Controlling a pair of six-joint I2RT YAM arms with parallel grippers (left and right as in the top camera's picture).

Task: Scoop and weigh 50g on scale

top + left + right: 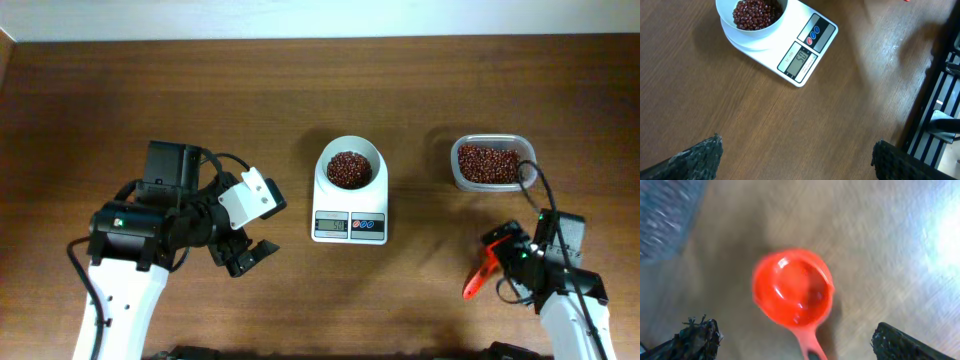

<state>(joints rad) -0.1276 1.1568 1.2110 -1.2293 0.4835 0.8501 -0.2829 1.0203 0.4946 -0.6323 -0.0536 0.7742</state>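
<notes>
Hovering nearest the robot, the right hand (503, 243) has its fingers spread as wide as they go, pinching nothing. The orange-red scoop (792, 287) sits just beneath it, cup up and empty, apparently laid on the counter (420, 90) beside the arm, out of the way. The left hand (248, 256) is likewise spread and empty, parked off to the scale's side, where its camera looks across at the readout and nothing is being reached for. Further out stands the white scale (771, 56), its display (799, 61) turned toward the robot so the figure can be checked; it seems to read fifty, though the digits are small. On its platform the round bowl (747, 36) holds a mound of dark red-brown beans (752, 12), the weighed portion. Farthest right, well apart from the scale, the clear tub (456, 165) holds the supply of beans. I judge the weighing finished, with both hands clear of the platform so nothing presses on it
</notes>
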